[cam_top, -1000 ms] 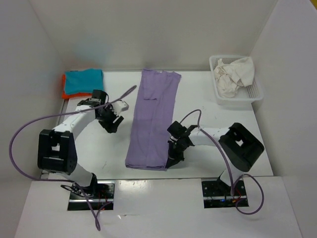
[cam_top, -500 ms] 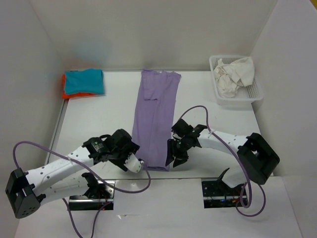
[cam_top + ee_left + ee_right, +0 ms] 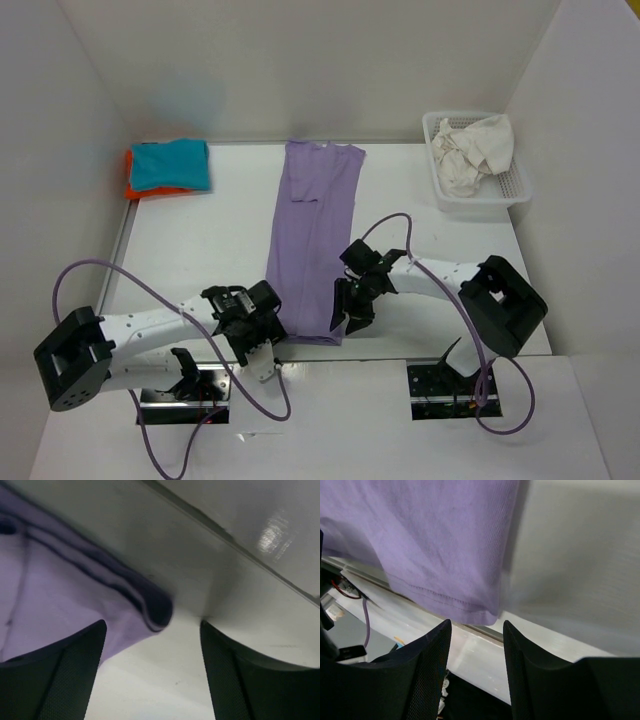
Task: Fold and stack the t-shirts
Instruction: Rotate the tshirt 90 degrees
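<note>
At the near left corner of the lavender t-shirt [image 3: 312,240], we find the left gripper [image 3: 152,625] with its jaws spread wide and nothing between them. Its wrist view shows the two dark fingers [image 3: 60,680] standing either side of that corner, where the cloth is doubled into a thick folded edge. We cannot tell whether either finger touches it.

At the near right corner of the same shirt sits the right gripper [image 3: 476,625]. Its jaws are parted more narrowly and also hold nothing. From its wrist camera we see the stitched hem just beyond the fingers [image 3: 420,680], with the corner of the shirt ending just short of the near edge of the table [image 3: 200,250].

The lavender t-shirt itself lies flat as a long narrow strip, folded lengthwise, running from the far side of the table to the near edge between the two arms.

Well to the far left of the shirt, the teal-blue t-shirt [image 3: 172,163] lies folded on top of the orange t-shirt [image 3: 133,188], which shows along the left and near sides. Well to the far right of the shirt stands a white mesh basket [image 3: 490,205], with the off-white t-shirt [image 3: 470,145] crumpled inside it.
</note>
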Available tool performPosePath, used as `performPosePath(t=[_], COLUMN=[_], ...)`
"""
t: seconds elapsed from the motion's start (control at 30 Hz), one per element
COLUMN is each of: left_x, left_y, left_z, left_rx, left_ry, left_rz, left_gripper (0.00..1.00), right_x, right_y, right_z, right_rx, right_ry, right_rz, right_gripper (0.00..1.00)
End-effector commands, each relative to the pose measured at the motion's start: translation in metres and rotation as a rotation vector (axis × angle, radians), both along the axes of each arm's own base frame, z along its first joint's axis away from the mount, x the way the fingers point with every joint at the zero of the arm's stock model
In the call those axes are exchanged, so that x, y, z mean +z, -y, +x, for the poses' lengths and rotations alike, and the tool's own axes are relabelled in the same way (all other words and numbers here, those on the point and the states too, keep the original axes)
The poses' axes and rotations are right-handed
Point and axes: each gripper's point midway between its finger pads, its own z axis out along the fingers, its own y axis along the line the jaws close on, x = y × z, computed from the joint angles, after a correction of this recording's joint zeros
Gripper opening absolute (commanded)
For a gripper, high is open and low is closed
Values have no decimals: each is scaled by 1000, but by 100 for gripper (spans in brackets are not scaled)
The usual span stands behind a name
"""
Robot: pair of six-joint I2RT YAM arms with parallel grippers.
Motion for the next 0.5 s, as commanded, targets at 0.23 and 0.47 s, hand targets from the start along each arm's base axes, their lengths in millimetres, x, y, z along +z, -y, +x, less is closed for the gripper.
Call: performPosePath(t=[0.23, 0.47], left_x=[-22, -23], left_y=[6, 5], left_z=[2, -4], left_rx=[-131, -151], left_ry=[13, -4], left_rz=[24, 31], left_gripper=[59, 16], right_x=[-5, -13], right_y=[-16, -14], right_z=[18, 13], right_rx=[-2, 22], right_ry=[15, -9], right_rz=[38, 37], right_gripper=[52, 20])
